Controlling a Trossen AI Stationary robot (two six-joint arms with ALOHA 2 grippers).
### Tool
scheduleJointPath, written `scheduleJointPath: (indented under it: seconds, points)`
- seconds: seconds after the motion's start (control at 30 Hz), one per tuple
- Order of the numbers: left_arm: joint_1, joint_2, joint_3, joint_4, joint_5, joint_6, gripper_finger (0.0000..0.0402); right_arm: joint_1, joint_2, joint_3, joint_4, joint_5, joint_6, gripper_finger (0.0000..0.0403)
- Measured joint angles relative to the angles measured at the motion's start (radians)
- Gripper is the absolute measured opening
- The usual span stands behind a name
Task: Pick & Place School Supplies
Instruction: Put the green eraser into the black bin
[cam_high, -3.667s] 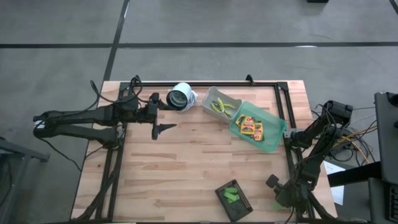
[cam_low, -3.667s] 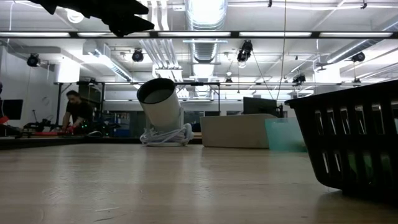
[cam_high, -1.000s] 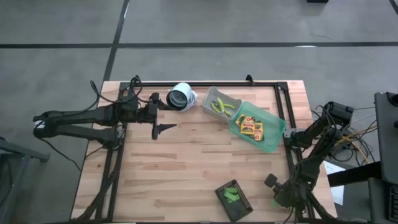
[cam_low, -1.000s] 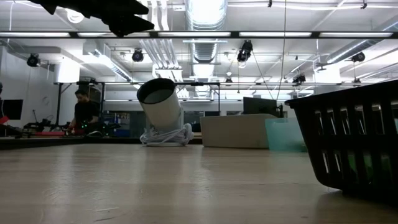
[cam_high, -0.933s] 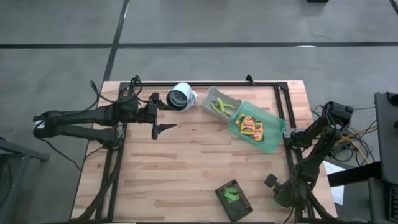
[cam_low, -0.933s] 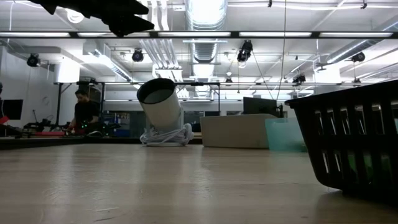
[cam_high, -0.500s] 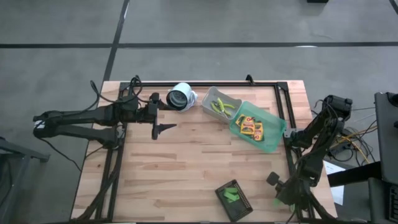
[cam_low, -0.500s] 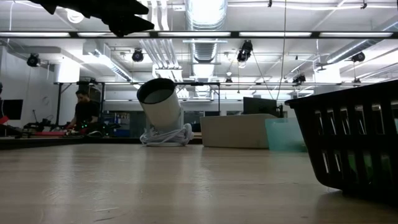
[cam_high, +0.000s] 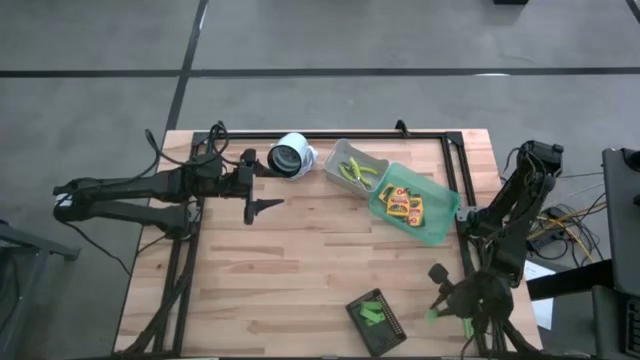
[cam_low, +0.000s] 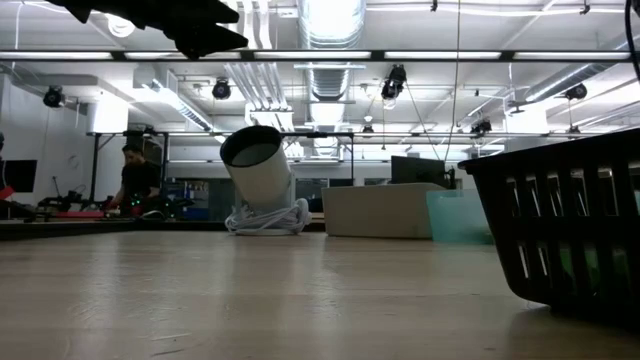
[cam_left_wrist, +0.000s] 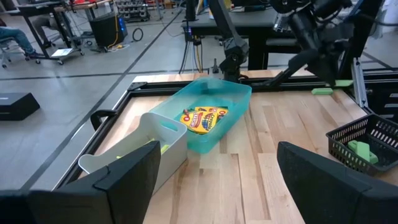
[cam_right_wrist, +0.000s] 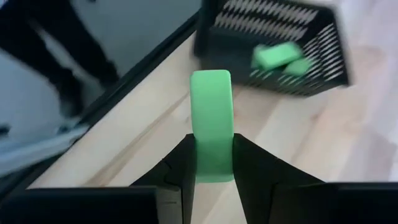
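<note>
My right gripper (cam_high: 437, 306) hangs over the table's near right corner, shut on a bright green block (cam_right_wrist: 211, 112). Ahead of it stands the dark tray (cam_right_wrist: 273, 43), which holds two more green blocks (cam_high: 373, 314). Yellow packs (cam_high: 404, 204) lie in the green bin (cam_high: 436, 228). Lime-green-handled pliers (cam_high: 356, 172) lie in the grey bin (cam_high: 335, 158). My left gripper (cam_high: 260, 183) waits open above the table's far left part, and it also shows in its own wrist view (cam_left_wrist: 224, 186). My right gripper pinches the green block between its two fingers, one on each long side, at the block's rear end (cam_right_wrist: 211, 163). The fingers slant downward from the table's right side. The block sticks out lengthwise past the fingertips (cam_right_wrist: 181, 155), lifted clear of the wood.
A white cylinder (cam_high: 291, 156) lies at the far edge beside the grey bin. A black frame rail (cam_high: 466, 255) runs along the table's right side. Bare wood (cam_high: 300, 270) spreads across the middle. A person (cam_low: 135, 180) is in the room beyond.
My right gripper has risen from the table's near right corner with the green block and has tipped toward level, so the block is lifted clear. Its arm has straightened upward.
</note>
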Motion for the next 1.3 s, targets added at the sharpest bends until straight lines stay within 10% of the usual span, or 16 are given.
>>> scheduleJointPath:
  seconds: [0.47,1.3]
  points:
    - [0.000,0.000,0.000,0.000,0.000,0.000,0.0328,-0.179,-0.076,0.026,0.048,0.018,-0.074,0.0091]
    - [0.000,0.000,0.000,0.000,0.000,0.000,0.0328,-0.337,0.246,0.080,0.386,-0.141,0.028,0.0091]
